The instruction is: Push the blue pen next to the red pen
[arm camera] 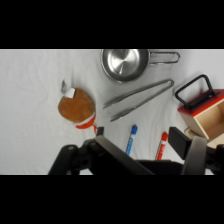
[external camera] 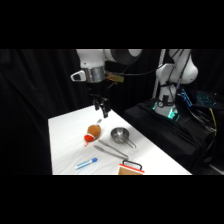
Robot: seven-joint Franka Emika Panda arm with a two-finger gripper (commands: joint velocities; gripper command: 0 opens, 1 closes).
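Side view across white table (external camera: 65, 145), wrist view straight down, both showing tongs (external camera: 111, 149).

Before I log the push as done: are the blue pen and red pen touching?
Apart. The wrist view shows a strip of white table between the blue pen and the red pen.

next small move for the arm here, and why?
Probably lower the pincer toward the blue pen, coming down on the pen's side away from the red pen. In the side view the pincer hangs well above the table, touching nothing. In the wrist view a strip of table separates the two pens, so the push is not yet done.
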